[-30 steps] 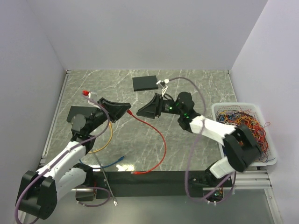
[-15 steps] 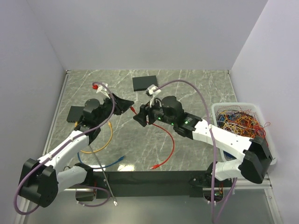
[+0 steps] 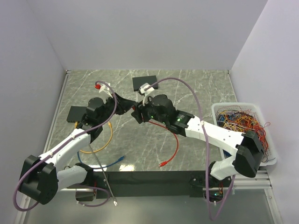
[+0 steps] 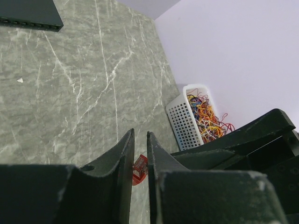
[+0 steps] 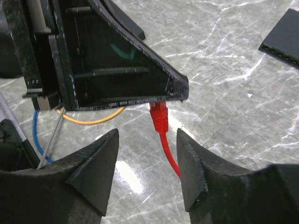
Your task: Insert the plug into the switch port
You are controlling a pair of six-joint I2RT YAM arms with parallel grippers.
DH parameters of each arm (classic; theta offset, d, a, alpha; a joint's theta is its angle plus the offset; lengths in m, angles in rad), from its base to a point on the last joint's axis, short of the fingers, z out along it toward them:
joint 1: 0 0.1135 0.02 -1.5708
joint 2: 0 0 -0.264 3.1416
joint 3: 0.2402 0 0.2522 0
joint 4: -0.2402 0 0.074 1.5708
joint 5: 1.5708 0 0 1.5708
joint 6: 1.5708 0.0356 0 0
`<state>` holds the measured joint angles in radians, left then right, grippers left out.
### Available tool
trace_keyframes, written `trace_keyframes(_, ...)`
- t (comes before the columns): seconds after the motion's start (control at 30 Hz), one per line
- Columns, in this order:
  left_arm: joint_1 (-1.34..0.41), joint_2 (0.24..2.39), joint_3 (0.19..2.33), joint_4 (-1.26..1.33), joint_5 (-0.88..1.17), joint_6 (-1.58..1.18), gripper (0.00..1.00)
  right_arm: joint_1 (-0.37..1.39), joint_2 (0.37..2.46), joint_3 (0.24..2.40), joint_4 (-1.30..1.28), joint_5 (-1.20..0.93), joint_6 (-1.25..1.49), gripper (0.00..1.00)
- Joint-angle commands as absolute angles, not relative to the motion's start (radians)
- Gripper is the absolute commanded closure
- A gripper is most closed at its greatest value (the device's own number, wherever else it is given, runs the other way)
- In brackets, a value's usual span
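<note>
We see the plug (image 5: 159, 116) as a small bright-red piece: boxy head w/ a slightly narrower sleeve below it, same red as the red cable (image 5: 169, 154) it caps. The left fingers (image 4: 125, 154) are nearly pressed together and pinch it right at their tips. In the left wrist view only a bit of red, ridged-looking, shows in the thin gap btwn them. In the right wrist view it hangs straight down from under the tip, head tucked in, sleeve and cable free. It's held up off the table (image 3: 196, 88), approx mid-table and a little left. The right fingers (image 5: 100, 163) are spread wide, w/ the red cable showing in the gap btwn them just below the plug, no contact visible. From there the cable drops to the table and curls toward the near edge, where its other end (image 3: 162, 164) lies. The switch (image 3: 145, 83) is a flat black box at the back of the table, apart from the plug; a row of small ports shows along one long edge. Also on the table: a yellow cable (image 3: 110, 136), a blue cable (image 3: 121, 159), and at the right a white basket (image 4: 181, 123) full of mixed wires.
</note>
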<state>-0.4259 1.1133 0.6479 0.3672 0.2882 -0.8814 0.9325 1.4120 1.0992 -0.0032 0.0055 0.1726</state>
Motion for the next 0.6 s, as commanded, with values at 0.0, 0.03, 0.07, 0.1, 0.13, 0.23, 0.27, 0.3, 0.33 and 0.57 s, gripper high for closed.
trace_keyframes(0.0,-0.433,1.106,0.681,0.380,0.275,-0.894,0.99,0.949,1.437,1.164,0.008,0.064,0.149,0.42)
trace_keyframes(0.03,-0.433,1.104,0.681,0.379,0.275,-0.893,0.99,0.953,1.448,1.172,0.008,0.071,0.149,0.43)
trace_keyframes(0.07,-0.433,1.103,0.681,0.379,0.270,-0.891,0.99,0.953,1.451,1.177,0.008,0.075,0.149,0.44)
trace_keyframes(0.1,-0.433,1.101,0.680,0.377,0.268,-0.891,0.99,0.957,1.456,1.180,-0.011,0.080,0.149,0.46)
trace_keyframes(0.13,-0.433,1.100,0.681,0.373,0.268,-0.890,1.00,0.959,1.465,1.186,-0.011,0.083,0.149,0.49)
trace_keyframes(0.23,-0.433,1.098,0.678,0.373,0.265,-0.888,0.99,0.963,1.479,1.193,-0.015,0.101,0.147,0.56)
trace_keyframes(0.27,-0.433,1.100,0.678,0.371,0.265,-0.888,1.00,0.962,1.482,1.196,-0.017,0.106,0.149,0.57)
trace_keyframes(0.3,-0.433,1.100,0.678,0.374,0.267,-0.888,0.99,0.963,1.485,1.198,-0.021,0.110,0.147,0.60)
trace_keyframes(0.33,-0.433,1.101,0.680,0.373,0.268,-0.890,1.00,0.965,1.489,1.201,-0.021,0.121,0.147,0.61)
trace_keyframes(0.57,-0.434,1.098,0.673,0.380,0.268,-0.893,0.99,0.965,1.496,1.207,-0.021,0.138,0.152,0.68)
